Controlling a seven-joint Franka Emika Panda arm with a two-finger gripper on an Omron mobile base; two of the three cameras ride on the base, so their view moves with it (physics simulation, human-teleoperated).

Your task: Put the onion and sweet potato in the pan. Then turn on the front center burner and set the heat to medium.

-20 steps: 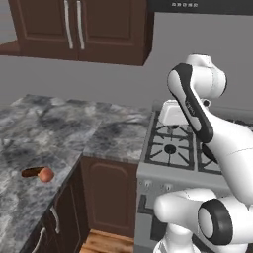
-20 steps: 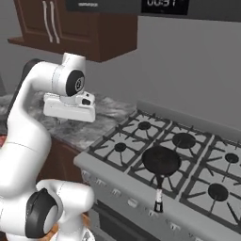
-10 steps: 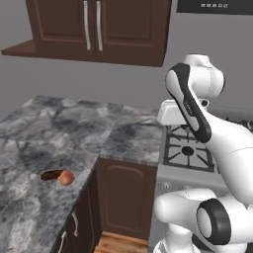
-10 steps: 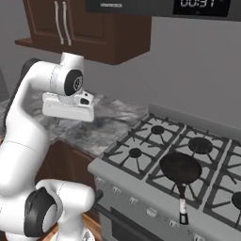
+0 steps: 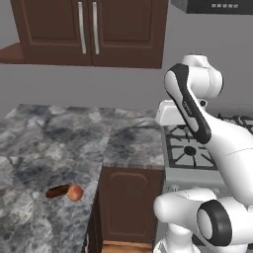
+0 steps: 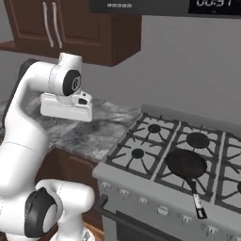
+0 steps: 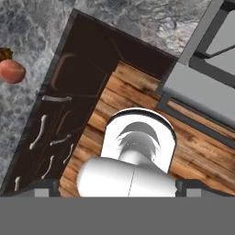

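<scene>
I see the grey marbled counter (image 5: 59,143) running as an L at 9 o'clock of the arm, dark wood cabinets (image 5: 89,29) hanging above it; the steel range (image 6: 160,183) sits at 3 o'clock of the counter, touching its end; on the range, in the right base view, the pan (image 6: 187,164) lies on the front center burner (image 6: 181,160), its thin handle pointing toward 5 o'clock over the front edge; the sweet potato (image 5: 58,190) lies flat on the counter near its front edge, at 8 o'clock in the left base view; the onion (image 5: 75,193) is just beside it at 3 o'clock, seemingly touching its end; in the hand view the onion (image 7: 12,71) sits at 9 o'clock; the jaws stand wide open, gripping nothing I can see.
</scene>
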